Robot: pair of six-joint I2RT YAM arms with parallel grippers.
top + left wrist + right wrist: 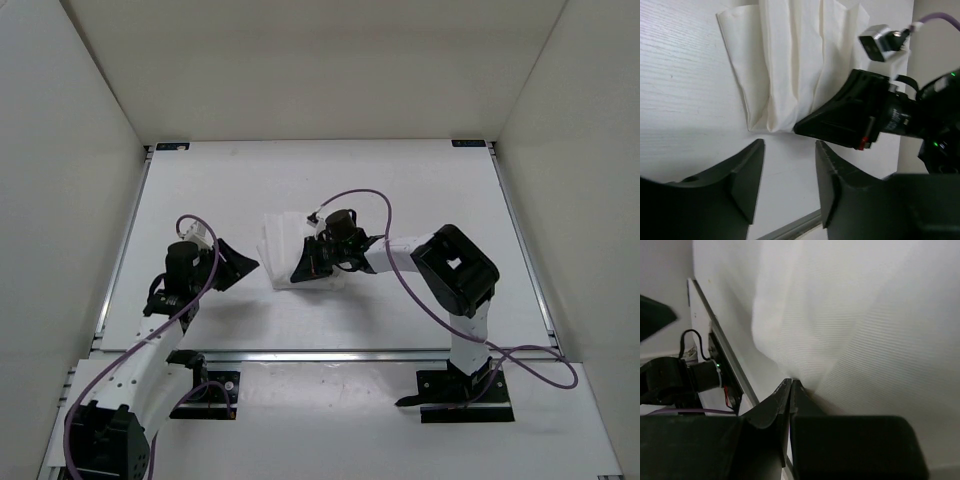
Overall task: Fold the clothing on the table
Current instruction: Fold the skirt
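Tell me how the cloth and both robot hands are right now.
clothing: folded into a small pleated bundle, lying on the table.
left hand: open, empty, just off the clothing's edge.
right hand: shut, seemingly pinching the clothing's edge.

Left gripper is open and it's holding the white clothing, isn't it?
Not quite. The left gripper is open, but it isn't holding the clothing. In the left wrist view only bare table shows between its fingers, and the clothing lies just beyond their tips.
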